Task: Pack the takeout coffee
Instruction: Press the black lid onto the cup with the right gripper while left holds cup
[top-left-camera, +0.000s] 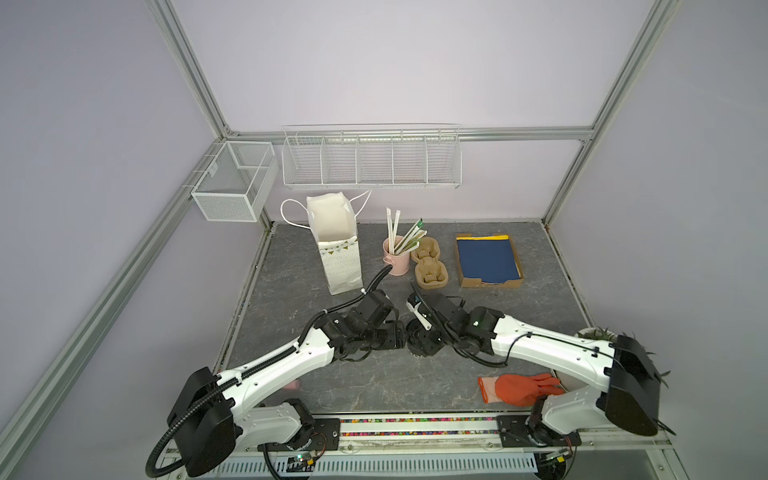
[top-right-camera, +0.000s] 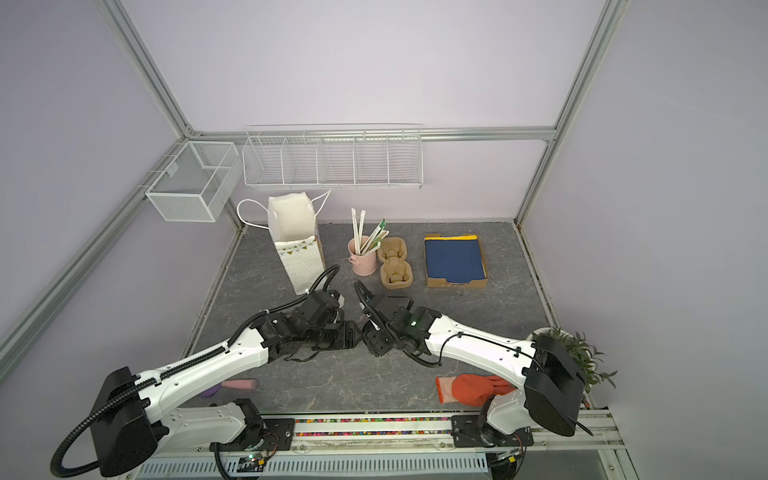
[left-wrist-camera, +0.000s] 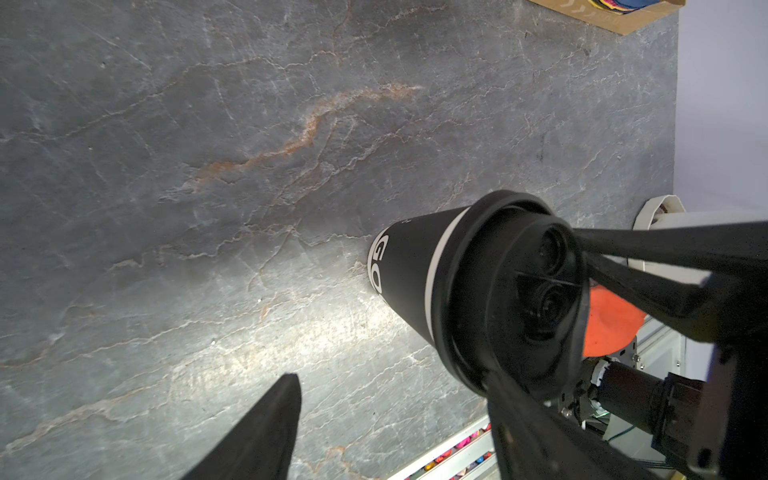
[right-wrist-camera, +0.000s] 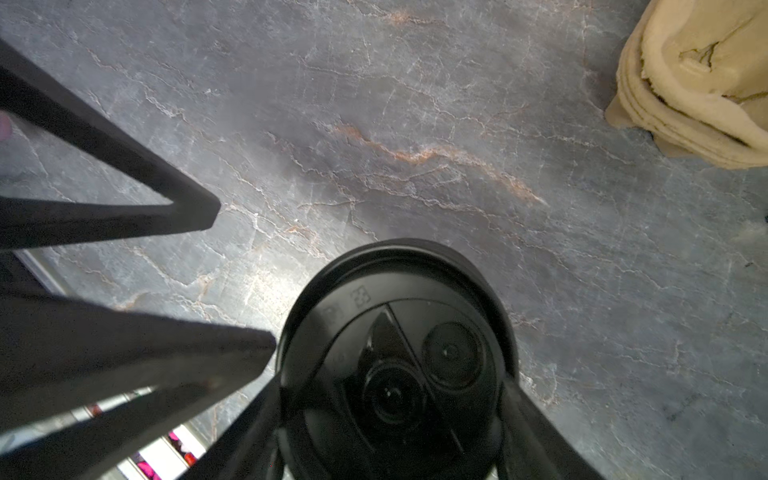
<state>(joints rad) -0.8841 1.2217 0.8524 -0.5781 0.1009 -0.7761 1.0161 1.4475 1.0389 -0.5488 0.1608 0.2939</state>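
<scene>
While your right gripper (right-wrist-camera: 392, 384) is clamped across the black lid (right-wrist-camera: 399, 270) of the takeout coffee (left-wrist-camera: 415, 282), that coffee stands upright on the counter (top-left-camera: 374, 386) near its middle, between your two arms. Your left gripper (left-wrist-camera: 390, 376) has its jaws apart, one finger touching the lid's rim. The white paper bag (top-left-camera: 338, 249) stands farther back.
</scene>
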